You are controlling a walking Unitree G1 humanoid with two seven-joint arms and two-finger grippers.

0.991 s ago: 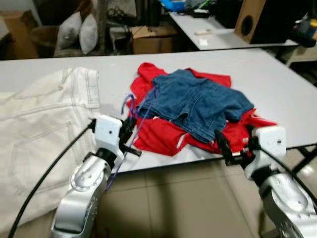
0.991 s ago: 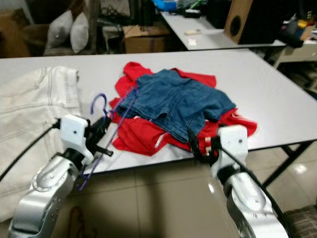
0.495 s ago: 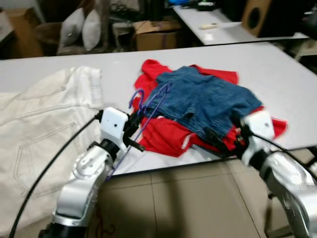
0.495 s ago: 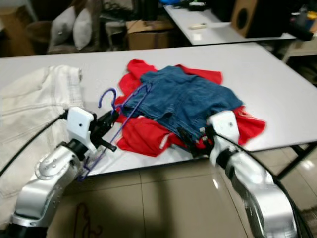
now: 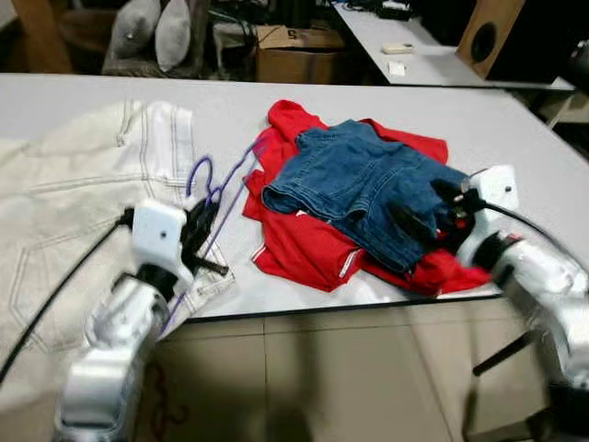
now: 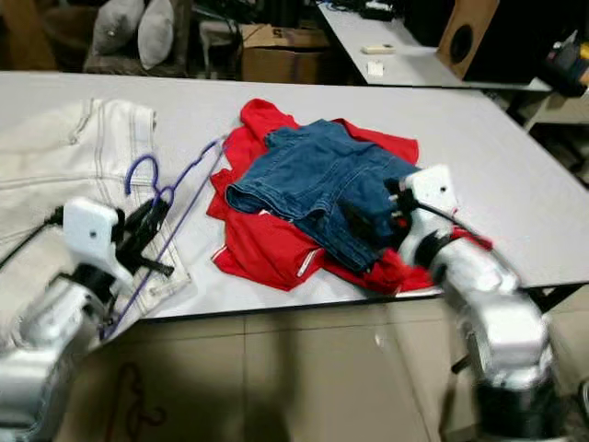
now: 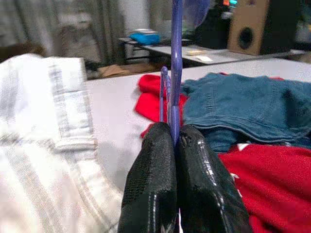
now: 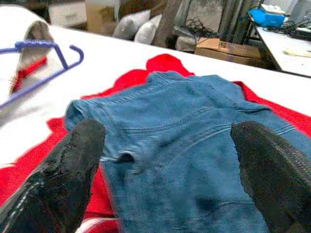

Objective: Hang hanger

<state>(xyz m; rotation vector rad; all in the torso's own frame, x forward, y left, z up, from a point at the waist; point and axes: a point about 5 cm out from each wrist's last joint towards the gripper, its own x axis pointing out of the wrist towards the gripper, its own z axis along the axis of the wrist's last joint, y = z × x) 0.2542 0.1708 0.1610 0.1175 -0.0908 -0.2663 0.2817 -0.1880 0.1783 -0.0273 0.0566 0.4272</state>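
1. Jaws on our left gripper (image 7: 175, 145) are pressed together on the thin purple hanger (image 5: 225, 184), pinching its wire between the two black fingers (image 7: 150, 179).
2. We hold that hanger over the near left part of the grey bench (image 5: 515, 129), its hook (image 5: 199, 171) above the edge of the cream trousers (image 5: 64, 193).
3. Our right gripper (image 8: 167, 160) has its jaws spread wide, one finger on either side of the blue denim garment (image 5: 368, 184) in the wrist view.
4. We see this gripper hovering at the right end of the clothes pile, just above the denim.
5. Under the denim lies a red garment (image 5: 304, 249), spread on the middle of the bench.
6. Behind the bench we see a cardboard box (image 5: 294, 55), two grey cushions (image 5: 152, 32) and a wooden speaker (image 5: 492, 37).
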